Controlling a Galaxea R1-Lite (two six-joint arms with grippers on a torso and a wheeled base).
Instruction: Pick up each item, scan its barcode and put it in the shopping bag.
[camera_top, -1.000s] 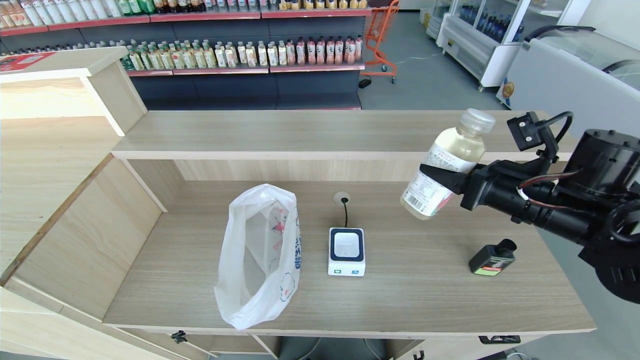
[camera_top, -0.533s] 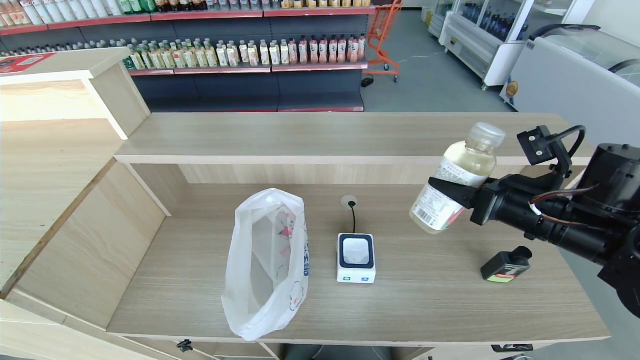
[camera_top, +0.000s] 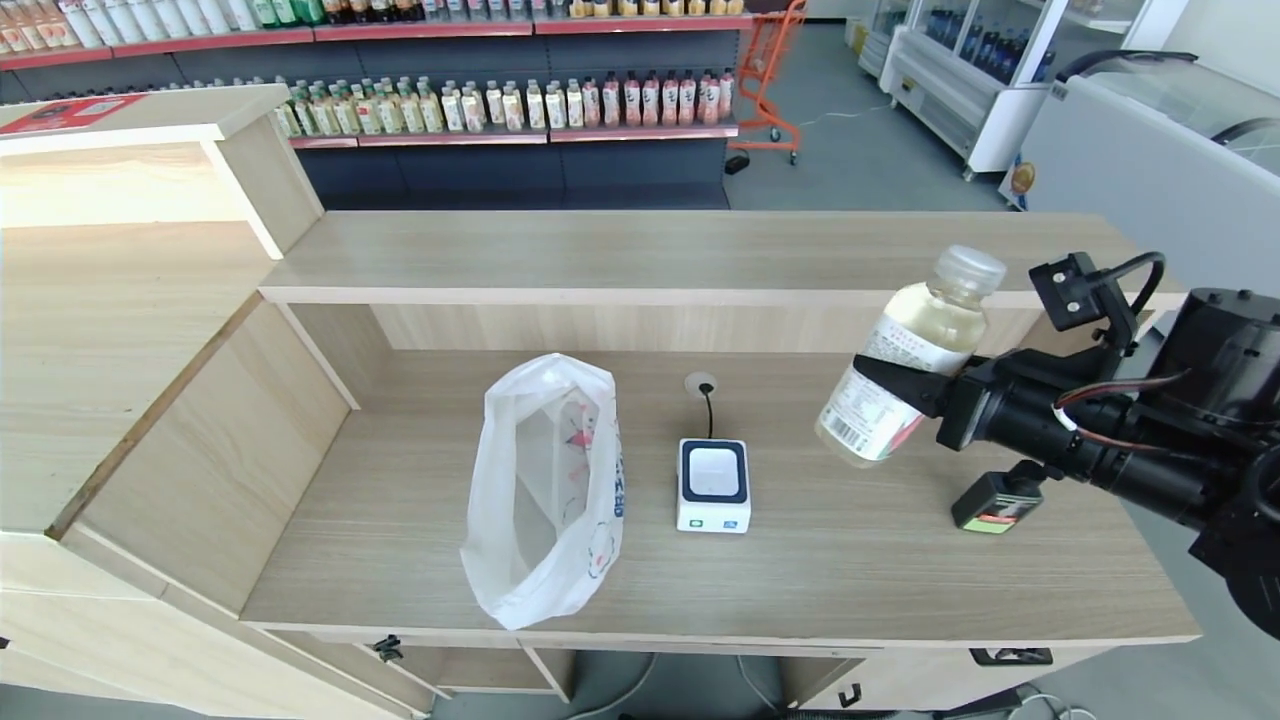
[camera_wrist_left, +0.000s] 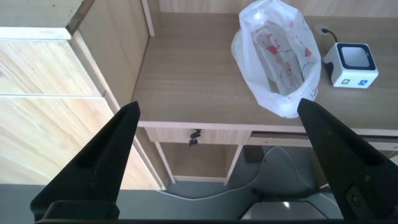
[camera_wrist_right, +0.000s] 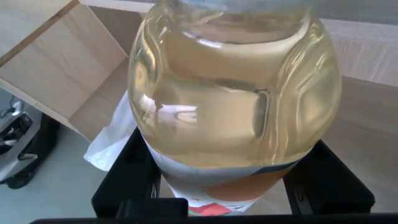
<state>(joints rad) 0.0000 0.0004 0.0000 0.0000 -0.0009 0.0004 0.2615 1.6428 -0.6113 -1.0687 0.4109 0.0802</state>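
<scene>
While the head camera shifts, right gripper (camera_top: 890, 385) keeps pinching the bottle (camera_top: 925, 325) aloft, right of scanner (camera_top: 713, 485), barely nearer; scan pending; left gripper (camera_wrist_left: 219, 109) spread, empty; shopping bag (camera_top: 545, 490) open on bench (camera_top: 850, 560).

pale drink bottle (camera_top: 905, 365) tilted, aloft | small black bottle (camera_top: 990, 503) lying on counter (camera_top: 850, 570) | white scanner (camera_top: 713, 485) beside open shopping bag (camera_top: 545, 490)

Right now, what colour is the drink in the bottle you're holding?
Pale yellow; the bottle shows it best in the right wrist view.
</scene>
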